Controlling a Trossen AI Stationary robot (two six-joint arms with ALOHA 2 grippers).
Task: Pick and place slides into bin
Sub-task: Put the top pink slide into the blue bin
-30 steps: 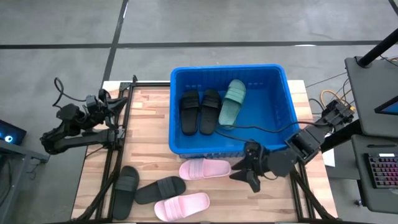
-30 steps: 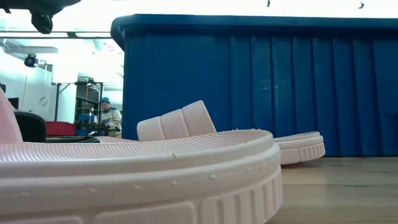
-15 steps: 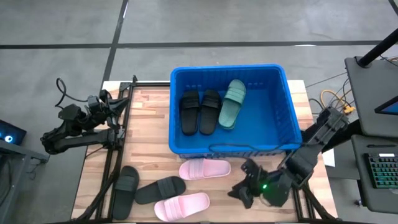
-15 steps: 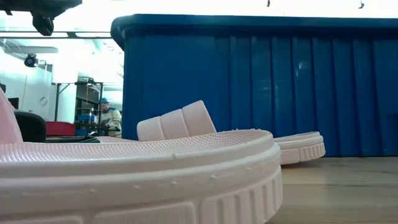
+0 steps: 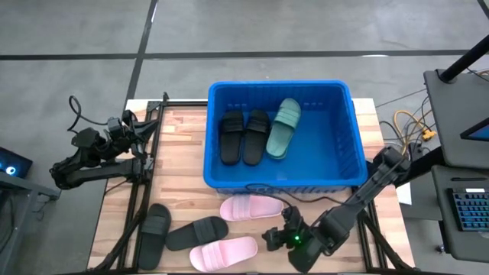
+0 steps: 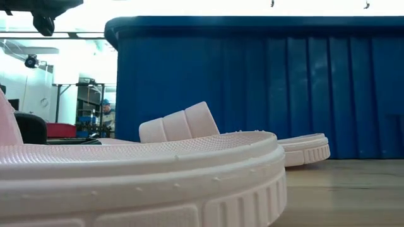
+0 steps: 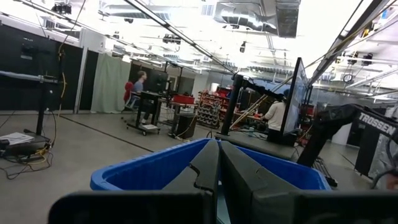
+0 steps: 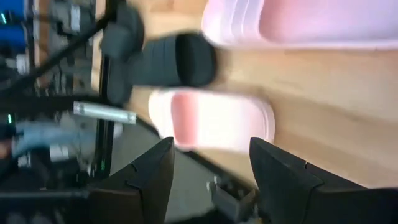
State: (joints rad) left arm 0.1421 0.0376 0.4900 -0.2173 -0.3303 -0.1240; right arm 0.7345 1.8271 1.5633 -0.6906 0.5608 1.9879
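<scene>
Blue bin (image 5: 351, 145) holds 3 slides. R gripper (image 5: 276, 237) coming down well above desk (image 5: 183, 145) near pink slide (image 5: 223, 253), jaws apart, empty. L gripper (image 7: 217, 168) parked, jaws together.

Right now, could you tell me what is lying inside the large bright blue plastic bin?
Inside the bright blue plastic bin lie two black foam slides and one green foam slide; its bare floor shows elsewhere.
</scene>
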